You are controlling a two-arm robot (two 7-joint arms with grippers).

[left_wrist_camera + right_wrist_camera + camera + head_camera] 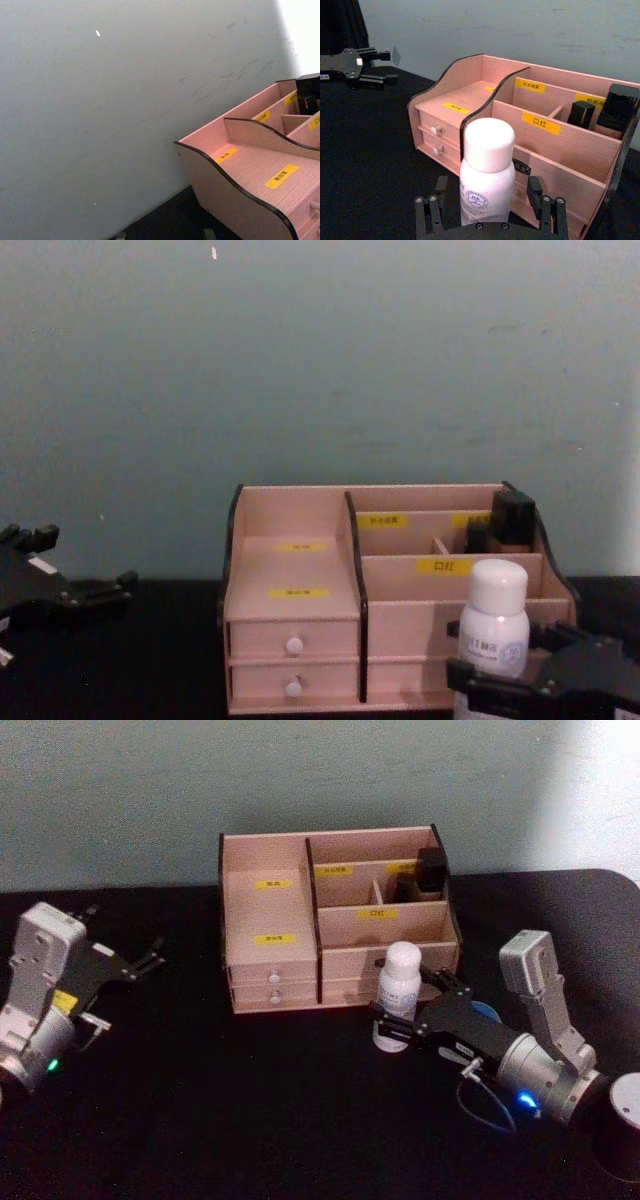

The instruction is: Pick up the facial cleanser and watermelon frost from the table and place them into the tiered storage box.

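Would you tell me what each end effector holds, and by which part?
Nothing yet: the right end effector straddles the facial cleanser low down, open, with gaps either side; the left end effector is empty.

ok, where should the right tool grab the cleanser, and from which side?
Lower body, below the rounded cap, coming level from the right. The cleanser stands upright close before the box, so its back is blocked; its straight sides are free. The open right tool straddles them. The left tool idles far left.
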